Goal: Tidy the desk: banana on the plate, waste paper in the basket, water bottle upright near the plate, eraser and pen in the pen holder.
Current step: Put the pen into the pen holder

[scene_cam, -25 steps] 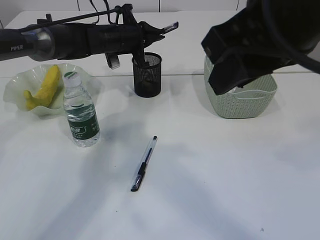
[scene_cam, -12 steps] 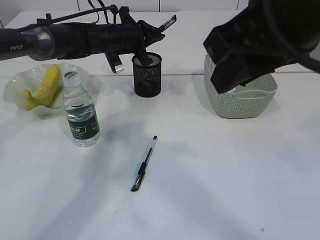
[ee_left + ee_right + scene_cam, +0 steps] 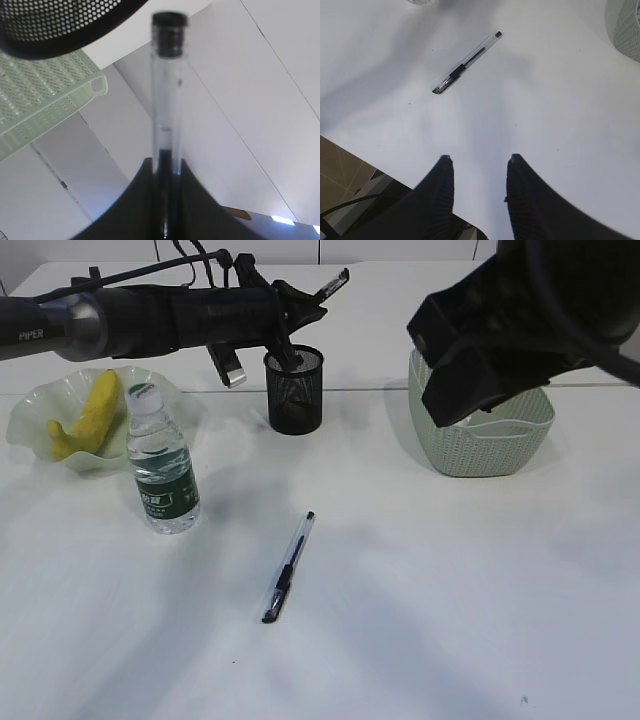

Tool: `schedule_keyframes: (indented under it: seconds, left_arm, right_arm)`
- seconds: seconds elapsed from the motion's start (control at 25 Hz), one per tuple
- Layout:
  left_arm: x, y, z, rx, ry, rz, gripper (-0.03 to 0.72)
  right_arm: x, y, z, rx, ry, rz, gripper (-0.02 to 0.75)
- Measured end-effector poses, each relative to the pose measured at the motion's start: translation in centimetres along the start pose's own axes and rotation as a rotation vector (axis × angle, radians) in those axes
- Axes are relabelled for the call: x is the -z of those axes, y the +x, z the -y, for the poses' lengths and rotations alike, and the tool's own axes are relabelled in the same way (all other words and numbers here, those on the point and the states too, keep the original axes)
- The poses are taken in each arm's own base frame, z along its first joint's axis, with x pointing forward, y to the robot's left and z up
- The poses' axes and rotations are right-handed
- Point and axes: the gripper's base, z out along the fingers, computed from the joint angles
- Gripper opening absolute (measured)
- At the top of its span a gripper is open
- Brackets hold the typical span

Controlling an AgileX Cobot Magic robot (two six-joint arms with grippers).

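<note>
Legibly, "PIPER" on left arm (image 3: 60, 328).

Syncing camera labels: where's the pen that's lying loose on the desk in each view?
Exterior view: pen lies flat at centre, pointing up-right, right of the water bottle.
Left wrist view: not in it; the pen there is another, clamped in the left hand.
Right wrist view: upper centre.
Shared landmark: green basket.
</note>
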Motion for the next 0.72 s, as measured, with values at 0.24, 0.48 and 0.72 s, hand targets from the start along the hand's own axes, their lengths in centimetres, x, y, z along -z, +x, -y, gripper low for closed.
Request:
schedule_keyframes:
  seconds: [0.24,0.48,0.72]
  left_arm:
    - [0.06,-0.11,0.11,0.000,0.004,0.004,0.069]
    - [0.06,-0.11,0.11,0.001,0.004,0.004,0.099]
    - [0.06,-0.11,0.11,0.001,0.004,0.004,0.169]
  right_arm:
    - [0.00,0.00,0.00,0.000,0.000,0.000,0.269]
    - [0.00,0.00,0.00,0.000,0.000,0.000,0.269]
    - [0.00,0.00,0.01,-0.001,0.001,0.000,0.269]
